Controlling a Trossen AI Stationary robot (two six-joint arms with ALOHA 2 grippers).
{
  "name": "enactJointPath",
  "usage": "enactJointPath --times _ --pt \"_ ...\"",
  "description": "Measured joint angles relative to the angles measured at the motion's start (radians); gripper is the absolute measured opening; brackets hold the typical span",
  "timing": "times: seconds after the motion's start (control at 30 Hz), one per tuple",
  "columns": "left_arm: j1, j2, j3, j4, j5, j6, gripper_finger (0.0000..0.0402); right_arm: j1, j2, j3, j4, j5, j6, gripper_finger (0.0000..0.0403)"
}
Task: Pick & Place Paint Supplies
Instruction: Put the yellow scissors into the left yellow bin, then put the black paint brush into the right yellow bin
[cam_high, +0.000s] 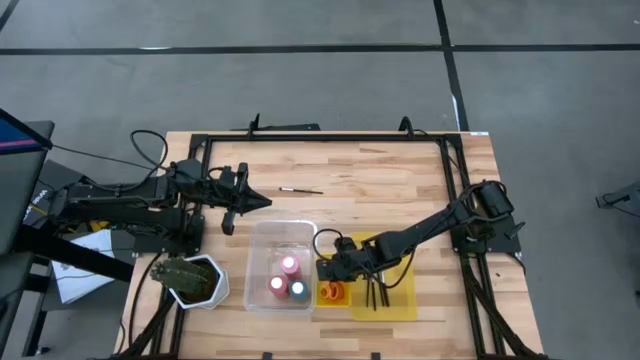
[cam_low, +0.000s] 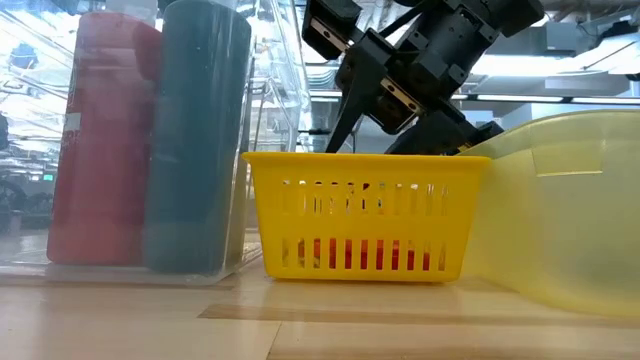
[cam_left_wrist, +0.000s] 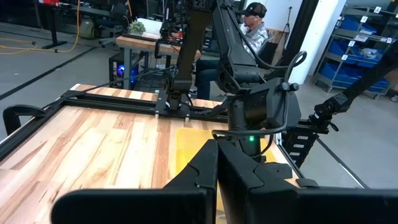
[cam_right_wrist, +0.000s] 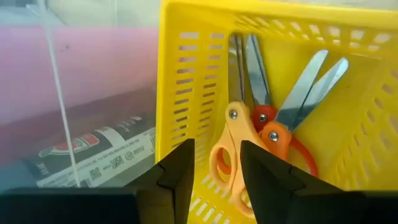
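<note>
Right gripper (cam_right_wrist: 214, 168) is hovering, fingers spread, scissors (cam_right_wrist: 249, 146) lying just beyond in the basket (cam_right_wrist: 186, 74); next, probably lifting clear.

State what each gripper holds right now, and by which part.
Nothing is held. The right gripper stands open above the scissors, which lie loose in the small yellow basket. The left gripper is shut on nothing, over bare table.

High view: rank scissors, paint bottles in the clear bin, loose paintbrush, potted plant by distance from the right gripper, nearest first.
From the right gripper, over the small yellow basket:
1. Scissors, in the basket directly under it.
2. Paint bottles, in the clear bin beside the basket.
3. Loose paintbrush, on bare wood toward the table's far edge.
4. Potted plant, near the left corner.
</note>
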Motion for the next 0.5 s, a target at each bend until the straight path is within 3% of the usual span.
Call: enactJointPath --times 0.5 --pt "0.000 0.000 0.000 0.000 0.002 0.000 0.0000 0.039 -0.031 0.001 -0.029 0.133 0.019 0.0107"
